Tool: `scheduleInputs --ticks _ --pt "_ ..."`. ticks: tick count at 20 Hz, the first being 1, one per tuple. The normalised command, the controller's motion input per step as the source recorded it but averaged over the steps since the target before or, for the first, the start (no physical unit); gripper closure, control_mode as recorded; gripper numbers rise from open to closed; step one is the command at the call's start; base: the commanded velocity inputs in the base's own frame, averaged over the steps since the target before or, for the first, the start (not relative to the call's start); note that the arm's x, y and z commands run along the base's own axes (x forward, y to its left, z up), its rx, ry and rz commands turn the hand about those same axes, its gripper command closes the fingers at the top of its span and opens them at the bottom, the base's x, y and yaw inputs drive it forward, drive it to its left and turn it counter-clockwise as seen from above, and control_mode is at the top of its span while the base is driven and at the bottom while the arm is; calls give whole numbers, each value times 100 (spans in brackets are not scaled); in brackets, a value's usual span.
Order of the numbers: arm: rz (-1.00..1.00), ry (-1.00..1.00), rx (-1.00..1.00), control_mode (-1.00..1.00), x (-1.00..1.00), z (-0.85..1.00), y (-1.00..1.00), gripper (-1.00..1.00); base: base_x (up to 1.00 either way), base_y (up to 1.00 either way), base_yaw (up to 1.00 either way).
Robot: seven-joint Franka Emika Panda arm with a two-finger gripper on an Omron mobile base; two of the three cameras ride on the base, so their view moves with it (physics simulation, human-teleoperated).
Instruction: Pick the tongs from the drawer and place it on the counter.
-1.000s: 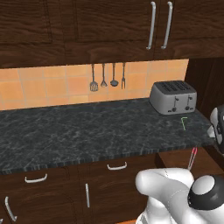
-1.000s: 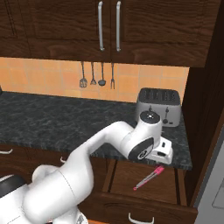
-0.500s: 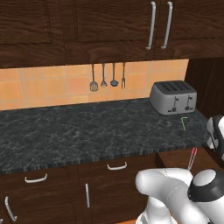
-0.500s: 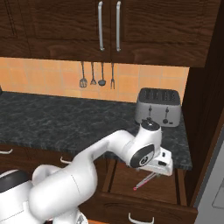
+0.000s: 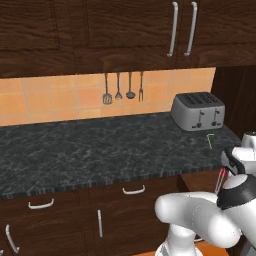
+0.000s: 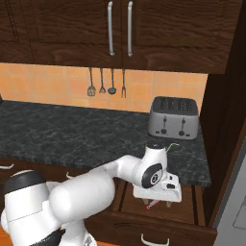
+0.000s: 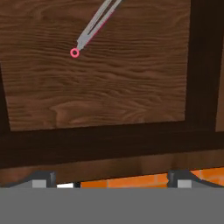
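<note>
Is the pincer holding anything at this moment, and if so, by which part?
Nothing is held. The pincer is open above the drawer, and the tongs lie on the drawer floor, apart from its fingertips.

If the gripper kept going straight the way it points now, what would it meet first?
Probably the drawer's wooden floor: the gripper points down into it, fingers apart. The tongs lie off to one side of that line, though depth is unclear.
</note>
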Motion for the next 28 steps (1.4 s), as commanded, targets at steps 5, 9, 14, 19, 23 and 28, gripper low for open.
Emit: scheduleInputs --ticks 5,9,14,19,23,28 --pt "4 4 10 -100 0 -62 -2 -100 0 0 0" --pt "2 4 12 -100 -7 -42 -4 -100 0 0 0" --pt "0 3 1 -100 -47 -15 -22 -100 0 0 0" --pt "0 1 0 -100 -55 -12 -31 -100 0 0 0" --pt "0 1 0 -100 -54 -32 -26 -100 0 0 0" --pt "0 2 2 -100 -57 -21 -32 -100 0 0 0"
